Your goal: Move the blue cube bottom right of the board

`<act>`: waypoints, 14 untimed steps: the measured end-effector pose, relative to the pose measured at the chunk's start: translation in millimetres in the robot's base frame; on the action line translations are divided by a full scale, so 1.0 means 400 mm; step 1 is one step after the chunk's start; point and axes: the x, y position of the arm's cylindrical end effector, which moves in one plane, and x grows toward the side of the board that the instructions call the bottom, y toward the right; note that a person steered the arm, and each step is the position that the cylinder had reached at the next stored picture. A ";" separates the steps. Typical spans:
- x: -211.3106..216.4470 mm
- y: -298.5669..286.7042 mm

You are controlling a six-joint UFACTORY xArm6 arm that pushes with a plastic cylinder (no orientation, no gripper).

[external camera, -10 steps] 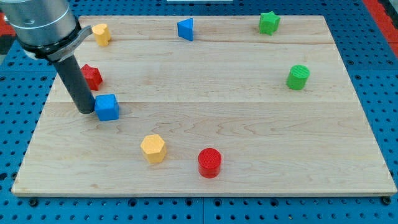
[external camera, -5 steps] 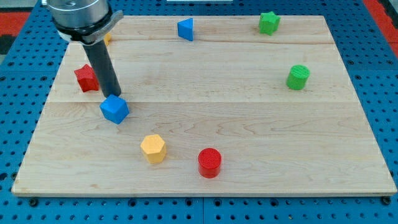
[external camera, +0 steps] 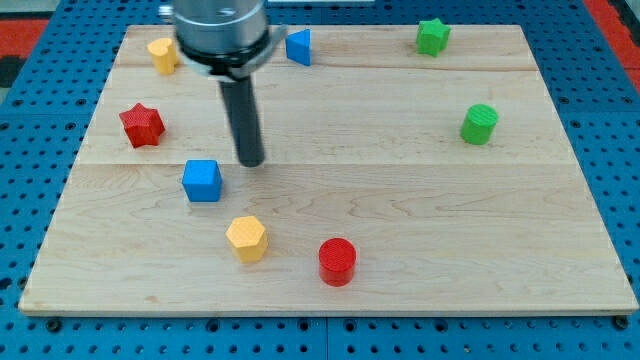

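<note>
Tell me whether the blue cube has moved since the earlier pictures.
Yes. The blue cube has slid toward the view's right and slightly down, nearer the unmoved yellow hexagonal block; my tip is now clear of it.

My tip (external camera: 252, 162) stood just up-right of blue cube (external camera: 202, 181), apart. Yellow hexagon block (external camera: 246, 238) lay below cube, red cylinder (external camera: 337, 261) to its right, red star (external camera: 142, 125) up-left of cube.
</note>
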 end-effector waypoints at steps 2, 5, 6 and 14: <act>0.000 0.219; 0.012 0.178; -0.020 0.015; 0.163 0.142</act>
